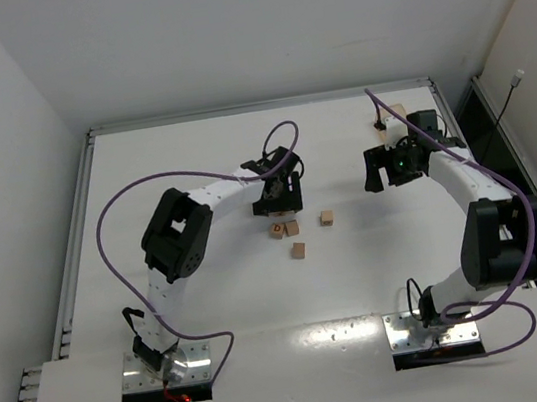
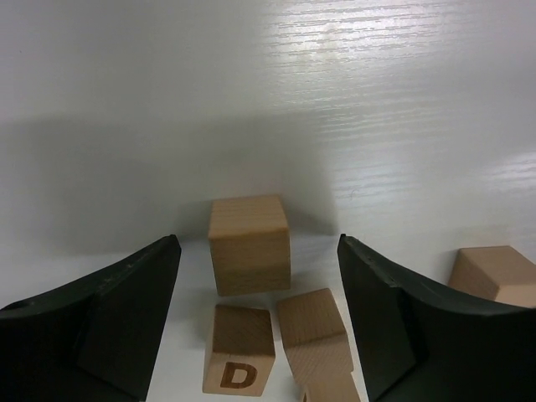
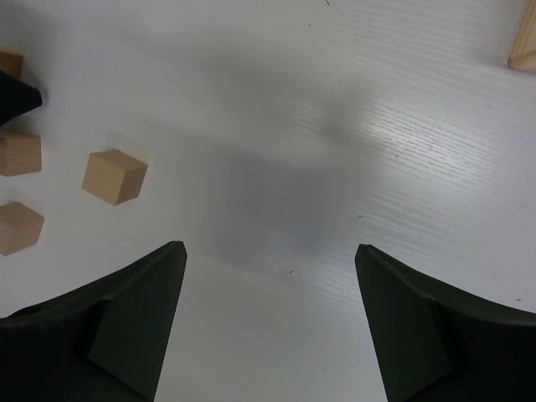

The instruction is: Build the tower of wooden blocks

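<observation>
A: Top external view: where are the small light-tan wooden blocks (image 1: 298, 250)?
B: Loose in the middle of the white table (image 1: 214, 310), far from its edges. The left claw (image 2: 258, 243) hangs right beside them, wide open, holding nothing.
A: And the right claw (image 3: 268, 249)?
B: Wide open too, empty, off to the side with lots of room.

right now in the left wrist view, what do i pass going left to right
dark pincer finger → block marked D → plain block → other pincer finger → block at the right edge
</observation>
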